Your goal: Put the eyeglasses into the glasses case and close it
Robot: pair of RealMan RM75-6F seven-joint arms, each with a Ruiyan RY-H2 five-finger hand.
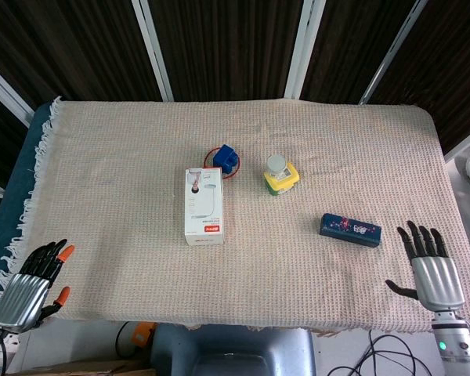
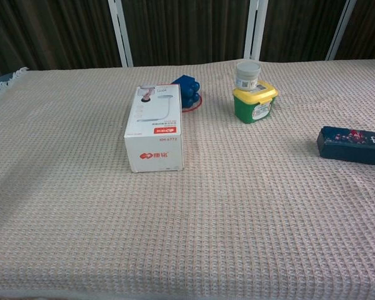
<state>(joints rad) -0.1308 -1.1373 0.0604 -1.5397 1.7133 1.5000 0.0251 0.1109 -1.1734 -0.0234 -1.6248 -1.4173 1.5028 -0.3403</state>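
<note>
1. Glasses case (image 1: 350, 229), dark blue and lying shut, sits right of centre on the woven cloth (image 1: 125, 157); no eyeglasses are visible.
2. Right hand (image 1: 434, 272), lower right, is empty with fingers spread; left hand (image 1: 27, 286), lower left, likewise holds nothing.
3. Judgement: with the case closed, the hands can stay clear of it.
</note>
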